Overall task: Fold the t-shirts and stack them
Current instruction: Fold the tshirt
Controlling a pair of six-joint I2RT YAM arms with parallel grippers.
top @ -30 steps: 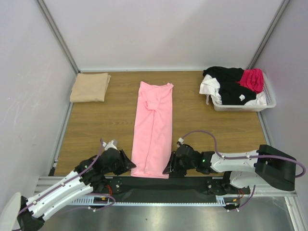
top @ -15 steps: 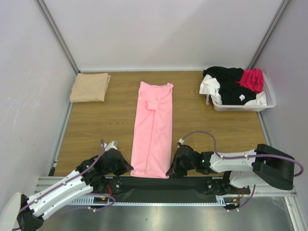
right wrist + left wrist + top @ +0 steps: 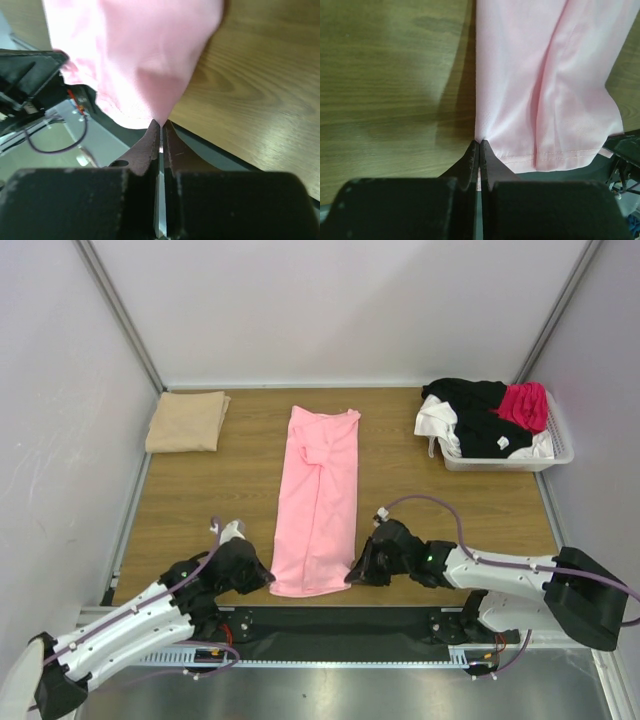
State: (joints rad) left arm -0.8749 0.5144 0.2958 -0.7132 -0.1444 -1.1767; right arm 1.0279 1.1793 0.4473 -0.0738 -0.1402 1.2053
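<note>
Brown wood makes the table [image 3: 450, 510], the biggest thing here. The pink t-shirt [image 3: 320, 490] lies in a long flat strip down the middle of the picture. A white basket [image 3: 500, 464] sits at the upper right, with a heap of other t-shirts [image 3: 480, 430] in it. The tan t-shirt [image 3: 187, 421] lies folded at the upper left. Both are well apart from the pink one. At the bottom, the left gripper [image 3: 479, 146] is squeezed tight on the pink t-shirt's left corner. The right gripper [image 3: 160, 125] is squeezed tight on its right corner.

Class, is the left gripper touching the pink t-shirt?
Touching. The left wrist view shows the left gripper shut on the pink t-shirt at its hem corner.
</note>
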